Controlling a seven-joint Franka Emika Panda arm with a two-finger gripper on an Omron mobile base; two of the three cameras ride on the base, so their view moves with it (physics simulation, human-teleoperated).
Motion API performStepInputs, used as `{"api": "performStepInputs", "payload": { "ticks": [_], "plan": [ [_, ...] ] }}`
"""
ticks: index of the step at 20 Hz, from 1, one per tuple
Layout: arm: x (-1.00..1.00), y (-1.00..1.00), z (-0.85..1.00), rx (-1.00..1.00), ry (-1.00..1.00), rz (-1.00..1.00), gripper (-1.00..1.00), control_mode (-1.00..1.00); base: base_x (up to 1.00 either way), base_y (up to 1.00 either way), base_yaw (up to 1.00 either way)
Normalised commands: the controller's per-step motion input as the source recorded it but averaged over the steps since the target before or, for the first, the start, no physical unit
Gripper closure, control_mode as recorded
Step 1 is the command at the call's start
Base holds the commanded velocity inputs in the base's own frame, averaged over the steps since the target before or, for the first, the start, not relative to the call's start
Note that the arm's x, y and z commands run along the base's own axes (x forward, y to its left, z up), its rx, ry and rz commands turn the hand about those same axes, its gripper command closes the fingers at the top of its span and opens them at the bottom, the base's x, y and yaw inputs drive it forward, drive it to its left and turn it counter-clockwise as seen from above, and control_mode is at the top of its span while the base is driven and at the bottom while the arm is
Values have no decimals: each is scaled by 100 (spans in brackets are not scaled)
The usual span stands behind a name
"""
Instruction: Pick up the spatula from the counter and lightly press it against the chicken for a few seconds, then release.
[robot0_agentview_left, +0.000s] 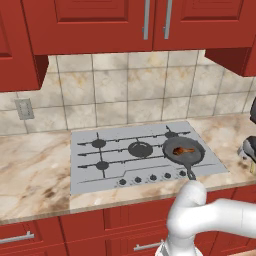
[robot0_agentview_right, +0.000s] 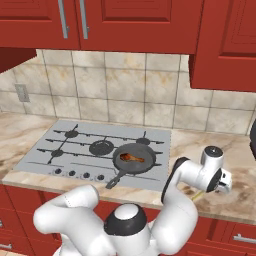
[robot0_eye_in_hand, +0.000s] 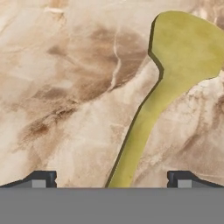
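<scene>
1. Gripper (robot0_eye_in_hand: 111, 180): jaws spread as wide as they go, nothing held. Both small dark fingertips (robot0_eye_in_hand: 40, 179) point down at the counter.
2. Olive-yellow flat spatula (robot0_eye_in_hand: 175, 65) lies flat on the beige marble counter (robot0_eye_in_hand: 65, 87), to the right of the cooktop and nr the counter's front edge.
3. Hand view: spatula's broad rounded blade is toward the top right. Its slim handle runs down to bottom centre and ends between the two tips w/ a clear gap on either side, so neither tip touches it. Can't tell if the tips touch the counter.
4. Right base view: the hand hangs over the counter's right part, past the cooktop's right edge. A sliver of the spatula pokes out beneath it toward the front edge.
5. Grey steel cooktop (robot0_agentview_left: 85, 182) w/ black grates is set into the counter, a row of dark knobs (robot0_agentview_left: 152, 177) along its front edge.
6. Round dark frying pan (robot0_agentview_left: 199, 150) sits on the cooktop's front-right burner, its handle pointing to the front edge.
7. Browned chicken piece (robot0_agentview_left: 183, 149) lies in the pan's middle, well apart from spatula and gripper.
8. Bkgd: beige tile backsplash (robot0_agentview_left: 125, 95) behind the counter, w/ a grey wall outlet (robot0_agentview_left: 24, 108) at its left. Red cabinets (robot0_agentview_left: 100, 25) above and below.
</scene>
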Motion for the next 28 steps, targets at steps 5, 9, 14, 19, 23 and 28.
{"api": "performStepInputs", "payload": {
  "ticks": [5, 9, 14, 19, 23, 28],
  "plan": [
    [3, -3, -25, 0, 1, 0, -100, -100, 0, 0, 0],
    [0, 0, -40, 0, 3, 0, -100, -100, 0, 0, 0],
    [0, 0, -46, 0, 2, 0, -100, -100, 0, 0, 0],
    [0, 0, -58, 0, 0, 0, -100, -100, 0, 0, 0],
    [0, 0, -74, -1, 0, 0, -100, -100, 0, 0, 0],
    [0, 0, -84, -3, 0, 0, 100, -100, 0, 0, 0]
  ]
}}
